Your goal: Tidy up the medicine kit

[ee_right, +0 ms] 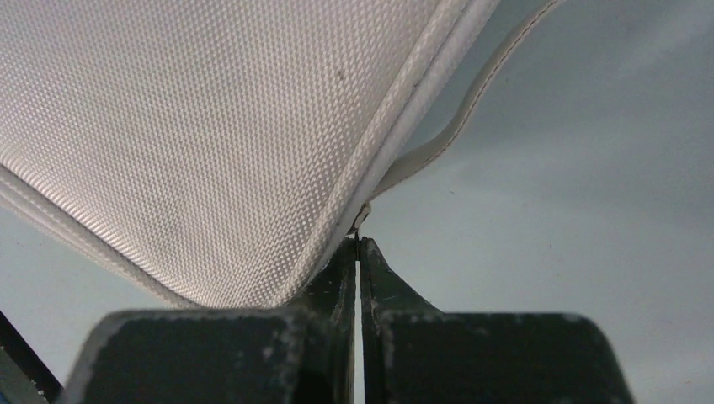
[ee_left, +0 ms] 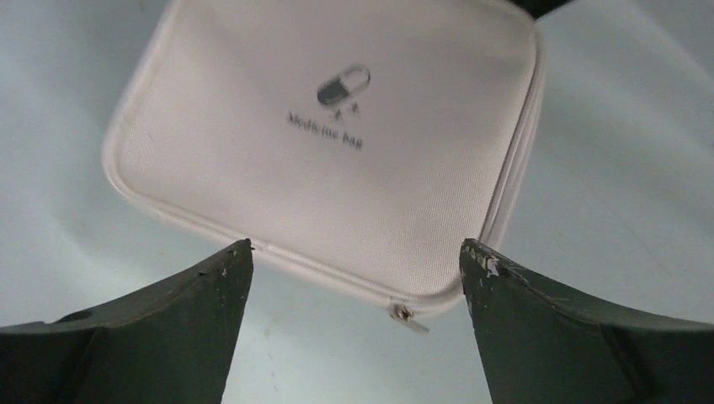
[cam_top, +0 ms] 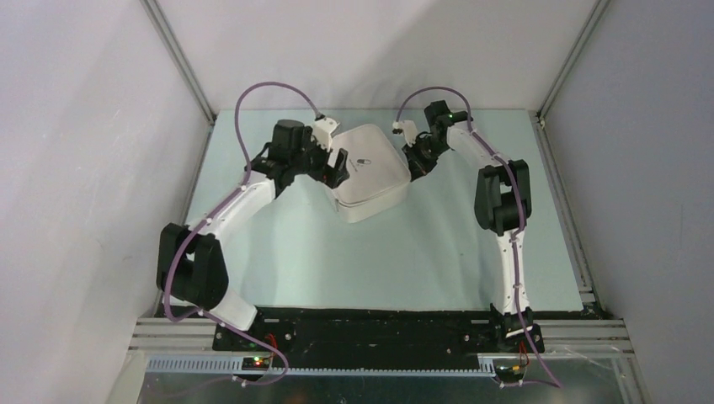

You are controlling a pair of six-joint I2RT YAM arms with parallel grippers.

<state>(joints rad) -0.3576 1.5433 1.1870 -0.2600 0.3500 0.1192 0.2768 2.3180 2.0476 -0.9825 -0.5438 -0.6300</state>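
Medicine kit (cam_top: 369,172) sat on the far middle of the table (cam_top: 379,269), turned corner-on to the arms. Lid was down and the pill logo (ee_left: 343,84) faced up, with "Medicine bag" printed under it. It was the only loose item on the table, with one arm on each side of it.

Right gripper (ee_right: 359,242) was at the kit's right corner. Jaws were pressed together with only a hairline gap, and the small metal zip pull (ee_right: 363,220) ran straight into the tips, so it looked nipped. A thin white strap (ee_right: 471,101) curved away from that corner.

Left gripper (ee_left: 355,248) was at the kit's left side, pointing across the lid. Jaws were wide open with nothing between them, and the kit's near edge showed in the gap. I couldn't tell from the overhead view whether the fingers touched the fabric. The other zip pull (ee_left: 408,318) hung loose at the kit corner nearest that gripper, close to the right-hand finger in the wrist view and not held
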